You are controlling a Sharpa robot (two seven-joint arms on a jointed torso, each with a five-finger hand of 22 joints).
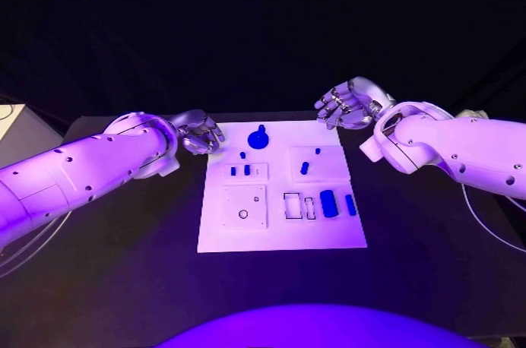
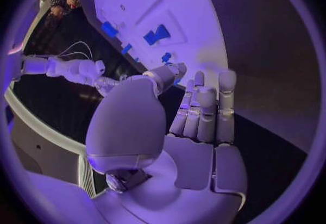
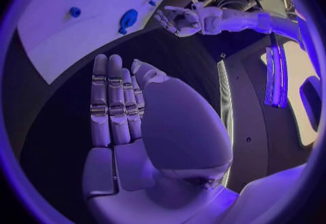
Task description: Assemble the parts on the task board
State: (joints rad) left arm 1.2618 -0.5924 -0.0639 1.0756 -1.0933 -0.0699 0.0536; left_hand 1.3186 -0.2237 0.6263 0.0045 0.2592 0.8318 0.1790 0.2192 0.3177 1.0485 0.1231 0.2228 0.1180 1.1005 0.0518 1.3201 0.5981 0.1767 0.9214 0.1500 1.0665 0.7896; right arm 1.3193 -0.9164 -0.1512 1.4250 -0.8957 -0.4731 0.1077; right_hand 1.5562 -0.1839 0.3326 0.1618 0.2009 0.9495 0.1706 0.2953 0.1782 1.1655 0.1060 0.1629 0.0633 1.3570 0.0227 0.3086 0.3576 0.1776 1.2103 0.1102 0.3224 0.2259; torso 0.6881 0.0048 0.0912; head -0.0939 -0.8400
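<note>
Nearest me on the black counter [image 1: 109, 272] lies the white task board [image 1: 280, 234], its long axis running from six to twelve o'clock, away from my body. On its near half, toward four o'clock, two oblong blue parts [image 1: 327, 200] lie side by side, each with its long axis pointing from six to twelve, beside empty outlined recesses. Past the middle, smaller blue pieces [image 1: 247, 169] sit in the square blocks, too small for me to read their lean. Farthest, at about twelve o'clock, the round-headed blue part [image 1: 258, 138] rests near the board's far edge. My left hand [image 1: 201, 133] hovers just off the board's far corner at ten o'clock, fingers loosely curled and apart, holding nothing. My right hand [image 1: 349, 105] hangs beyond the far corner at one o'clock, fingers nearly straight and side by side, also empty. I judge no part is yet picked up; the next move calls for lowering one hand onto a loose part and pinching it squarely.
</note>
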